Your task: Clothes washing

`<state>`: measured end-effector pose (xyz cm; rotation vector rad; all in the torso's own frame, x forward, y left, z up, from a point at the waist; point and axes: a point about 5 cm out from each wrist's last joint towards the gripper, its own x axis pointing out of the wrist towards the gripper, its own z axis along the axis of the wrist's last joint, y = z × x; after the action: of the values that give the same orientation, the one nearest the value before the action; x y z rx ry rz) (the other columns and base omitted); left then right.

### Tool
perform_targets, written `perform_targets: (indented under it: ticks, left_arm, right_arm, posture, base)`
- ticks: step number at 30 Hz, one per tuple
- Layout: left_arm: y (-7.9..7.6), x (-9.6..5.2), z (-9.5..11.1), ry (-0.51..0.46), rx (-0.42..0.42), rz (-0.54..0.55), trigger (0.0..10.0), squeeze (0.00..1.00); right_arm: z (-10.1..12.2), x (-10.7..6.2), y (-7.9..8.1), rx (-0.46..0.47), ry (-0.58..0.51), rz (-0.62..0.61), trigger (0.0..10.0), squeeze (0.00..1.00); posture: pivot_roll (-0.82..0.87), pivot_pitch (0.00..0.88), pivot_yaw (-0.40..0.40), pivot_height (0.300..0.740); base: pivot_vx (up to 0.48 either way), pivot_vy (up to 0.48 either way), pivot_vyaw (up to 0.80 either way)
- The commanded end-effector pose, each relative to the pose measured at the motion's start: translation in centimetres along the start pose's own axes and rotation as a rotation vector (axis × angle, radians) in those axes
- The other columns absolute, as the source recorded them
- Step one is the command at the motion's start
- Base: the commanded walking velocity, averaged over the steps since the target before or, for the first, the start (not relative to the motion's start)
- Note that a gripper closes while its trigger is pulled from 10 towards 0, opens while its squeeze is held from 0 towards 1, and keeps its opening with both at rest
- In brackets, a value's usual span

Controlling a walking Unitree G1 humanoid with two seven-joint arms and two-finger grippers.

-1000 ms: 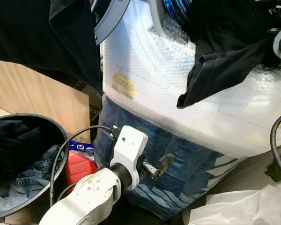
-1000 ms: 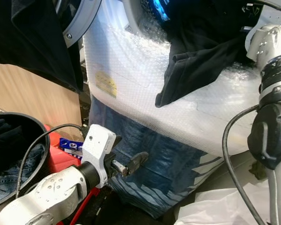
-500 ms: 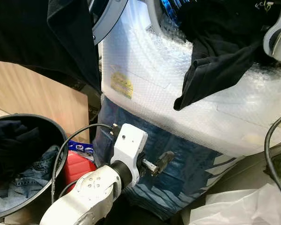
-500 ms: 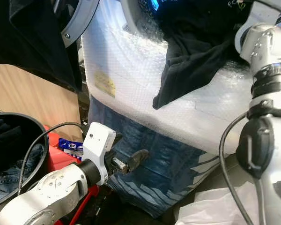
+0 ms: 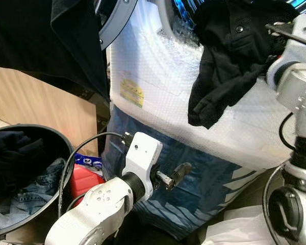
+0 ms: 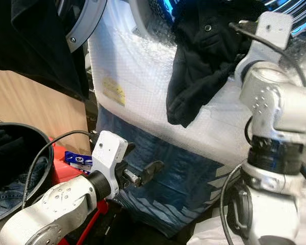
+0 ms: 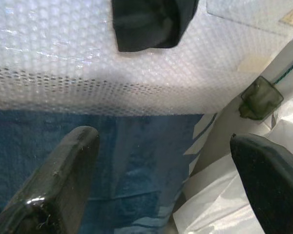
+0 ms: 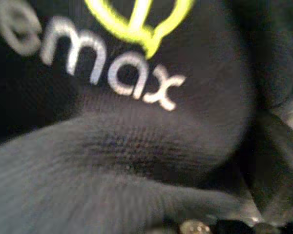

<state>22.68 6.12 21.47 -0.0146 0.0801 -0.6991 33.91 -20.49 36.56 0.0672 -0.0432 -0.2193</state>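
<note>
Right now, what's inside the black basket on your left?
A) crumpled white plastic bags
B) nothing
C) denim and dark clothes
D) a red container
C: the black basket holds folded denim under dark clothes.

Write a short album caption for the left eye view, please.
Black shirt hanging from a bubble-wrapped washing machine, beside a laundry basket.

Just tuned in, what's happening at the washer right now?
The right arm is up at the drum opening of the bubble-wrapped washing machine, pushing a black shirt in; part of it hangs down the front. The left hand hangs open low by the machine's blue base. More clothes sit in the black basket.
</note>
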Motion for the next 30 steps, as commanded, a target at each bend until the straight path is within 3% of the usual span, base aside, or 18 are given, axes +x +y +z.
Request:
perform_targets:
  ticks: [1, 9, 10, 12, 23, 29, 30]
  left_arm:
    - [-0.5, 0.2, 0.3, -0.015, 0.004, -0.038, 10.0, 0.00]
    - [-0.6, 0.1, 0.3, -0.015, 0.001, -0.044, 10.0, 0.00]
    - [-0.6, 0.0, 0.2, -0.013, -0.001, -0.044, 10.0, 0.00]
    - [-0.7, 0.0, 0.2, -0.012, -0.002, -0.044, 10.0, 0.00]
    - [-0.6, -0.2, 0.2, -0.012, -0.008, -0.037, 10.0, 0.00]
    - [-0.6, -0.1, 0.3, -0.013, -0.004, -0.046, 10.0, 0.00]
    - [-0.6, -0.1, 0.3, -0.013, -0.005, -0.049, 10.0, 0.00]
  right_arm:
    - [0.1, -0.8, -0.4, -0.002, -0.028, -0.001, 10.0, 1.00]
    - [-0.3, -2.3, -0.6, -0.043, -0.078, -0.001, 10.0, 1.00]
    - [-0.1, -2.5, -0.5, -0.072, -0.096, 0.031, 10.0, 0.96]
    - [-0.1, -2.5, -0.5, -0.084, -0.076, 0.078, 10.0, 0.00]
    - [-0.7, -2.9, -3.8, -0.323, -0.093, 0.226, 10.0, 0.00]
    - [-0.8, -2.8, -6.0, -0.548, -0.108, 0.185, 10.0, 0.00]
    - [-0.7, -2.9, -6.0, -0.503, -0.115, 0.229, 10.0, 0.00]
  posture:
    - [-0.10, 0.149, -0.196, 0.740]
    - [-0.09, 0.151, -0.193, 0.740]
    - [-0.09, 0.152, -0.194, 0.740]
    - [-0.09, 0.150, -0.194, 0.740]
    - [-0.08, 0.143, -0.191, 0.740]
    - [-0.09, 0.139, -0.180, 0.740]
    - [-0.09, 0.139, -0.180, 0.740]
  base:
    - [0.000, 0.000, 0.00]
    - [0.000, 0.000, 0.00]
    - [0.000, 0.000, 0.00]
    - [0.000, 0.000, 0.00]
    - [0.000, 0.000, 0.00]
    - [0.000, 0.000, 0.00]
    - [0.000, 0.000, 0.00]
